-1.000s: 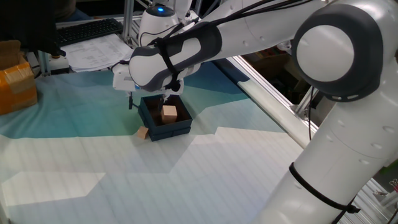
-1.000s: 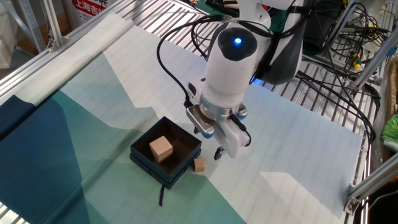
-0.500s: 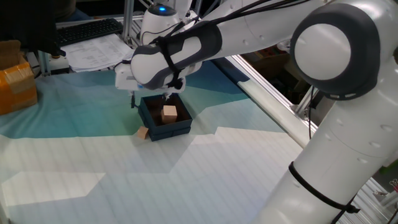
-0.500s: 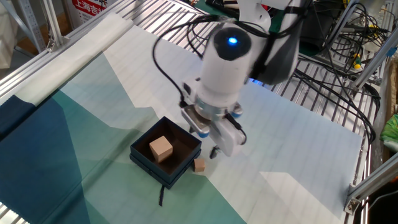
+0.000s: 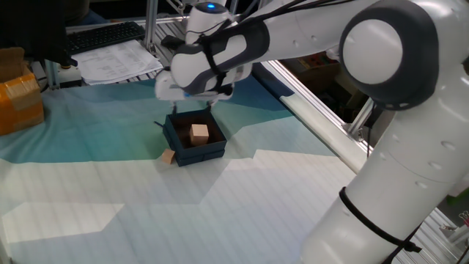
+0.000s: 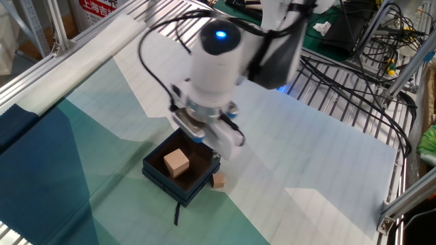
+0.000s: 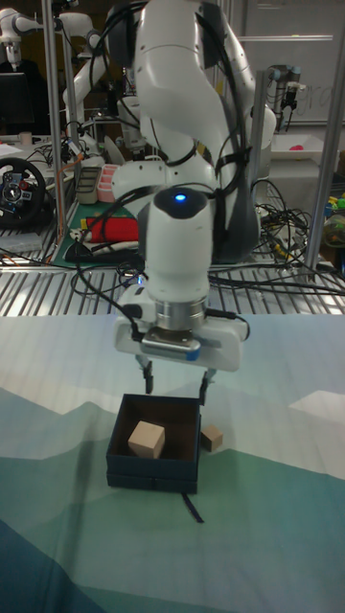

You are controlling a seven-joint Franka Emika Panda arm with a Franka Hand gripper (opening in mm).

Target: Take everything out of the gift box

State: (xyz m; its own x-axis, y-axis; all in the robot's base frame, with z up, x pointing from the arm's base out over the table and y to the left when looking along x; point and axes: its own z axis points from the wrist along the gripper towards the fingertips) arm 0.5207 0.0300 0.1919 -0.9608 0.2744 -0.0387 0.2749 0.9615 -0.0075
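Note:
The dark navy gift box (image 7: 153, 472) sits on the teal and white cloth, also seen in one fixed view (image 5: 202, 154) and the other (image 6: 162, 179). One tan wooden cube (image 7: 146, 440) (image 5: 198, 133) (image 6: 177, 162) rests inside it. A smaller tan block (image 7: 211, 439) (image 5: 169, 157) (image 6: 218, 180) lies on the cloth just outside the box. My gripper (image 7: 175, 379) hangs open and empty above the box's far wall, its fingers (image 7: 204, 382) pointing down and clear of the cube.
A black strap (image 7: 192, 508) trails from the box's front. An orange-brown carton (image 5: 18, 99), papers (image 5: 117, 60) and a keyboard (image 5: 102, 35) sit at the far left. A metal rail (image 5: 315, 110) and a slatted frame (image 6: 340, 129) border the cloth.
My open gripper has swung from beside the box, near the small block, to above the box. Both blocks and the box stayed put.

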